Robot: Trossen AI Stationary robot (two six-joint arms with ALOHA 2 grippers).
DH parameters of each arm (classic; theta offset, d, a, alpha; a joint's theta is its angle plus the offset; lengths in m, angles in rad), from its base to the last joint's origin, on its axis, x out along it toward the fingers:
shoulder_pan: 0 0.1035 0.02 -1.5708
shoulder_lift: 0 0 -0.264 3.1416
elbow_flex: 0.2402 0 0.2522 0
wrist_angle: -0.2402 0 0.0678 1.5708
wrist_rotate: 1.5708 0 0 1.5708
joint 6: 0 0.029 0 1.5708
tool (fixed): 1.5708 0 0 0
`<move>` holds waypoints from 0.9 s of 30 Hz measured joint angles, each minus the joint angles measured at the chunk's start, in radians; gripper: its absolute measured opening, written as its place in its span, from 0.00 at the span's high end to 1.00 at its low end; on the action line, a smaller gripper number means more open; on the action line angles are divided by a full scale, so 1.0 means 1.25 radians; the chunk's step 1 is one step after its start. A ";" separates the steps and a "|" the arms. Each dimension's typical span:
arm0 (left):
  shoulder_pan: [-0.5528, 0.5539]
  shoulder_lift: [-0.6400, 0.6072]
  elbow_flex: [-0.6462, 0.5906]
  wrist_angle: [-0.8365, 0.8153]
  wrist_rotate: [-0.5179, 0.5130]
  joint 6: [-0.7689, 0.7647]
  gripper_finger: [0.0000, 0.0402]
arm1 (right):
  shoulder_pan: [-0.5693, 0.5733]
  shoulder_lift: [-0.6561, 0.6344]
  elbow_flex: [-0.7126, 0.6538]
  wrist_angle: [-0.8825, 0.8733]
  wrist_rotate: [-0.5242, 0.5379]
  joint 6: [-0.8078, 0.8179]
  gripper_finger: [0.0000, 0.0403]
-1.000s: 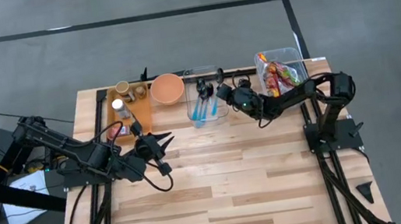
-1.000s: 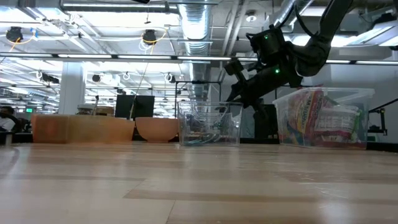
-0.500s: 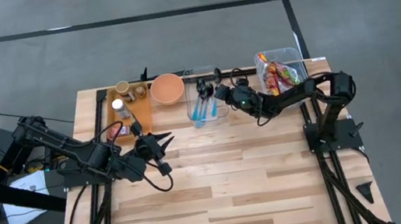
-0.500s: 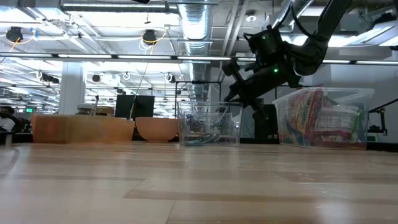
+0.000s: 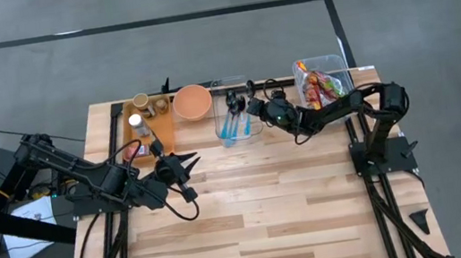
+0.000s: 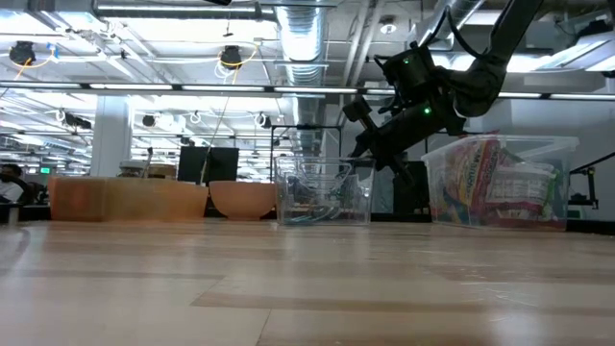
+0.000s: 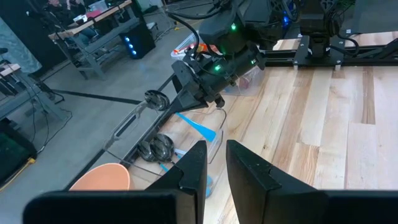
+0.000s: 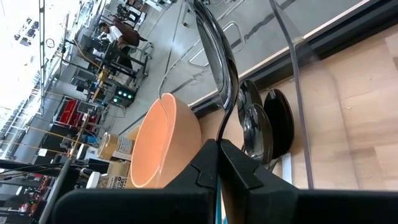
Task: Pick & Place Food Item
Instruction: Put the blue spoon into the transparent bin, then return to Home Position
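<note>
The right gripper, pinching a metal spoon, hovers over the clear bin of utensils, slightly nearer the orange bowl than a second ago. Snacks wait in the tub. Lifting straight up should clear the bin's rim. The left gripper rests nearly pressed together.

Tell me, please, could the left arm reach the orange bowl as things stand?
Probably yes: the left tool waits nearby on the bowl's side with bare table between, and the orange bowl stands uncovered; the right tool holds a spoon beside it.
</note>
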 joint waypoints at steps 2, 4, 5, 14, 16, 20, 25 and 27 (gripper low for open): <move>0.000 0.000 0.000 0.000 0.000 0.000 0.87 | 0.000 0.000 0.000 0.000 0.000 0.000 1.00; 0.000 0.000 0.000 0.000 0.000 0.000 0.87 | 0.000 0.000 0.000 0.000 0.000 -0.002 1.00; 0.000 0.000 0.000 0.000 0.000 0.000 0.87 | 0.000 0.000 0.000 0.000 0.000 -0.002 1.00; 0.000 0.000 0.000 0.000 0.000 0.000 0.87 | 0.000 0.000 0.000 0.000 0.000 0.001 0.96; 0.000 0.000 0.000 0.000 0.000 0.000 0.87 | -0.001 0.000 0.003 -0.002 0.000 0.000 0.92; 0.000 0.000 0.000 0.000 0.000 0.000 0.87 | -0.012 0.000 0.024 0.000 -0.036 -0.012 0.87; 0.000 0.000 0.000 0.001 0.000 0.000 0.87 | -0.017 0.000 0.052 0.003 -0.051 -0.042 0.83; 0.000 0.000 0.000 0.001 0.000 0.000 0.87 | -0.021 0.000 0.058 0.002 -0.052 -0.043 0.83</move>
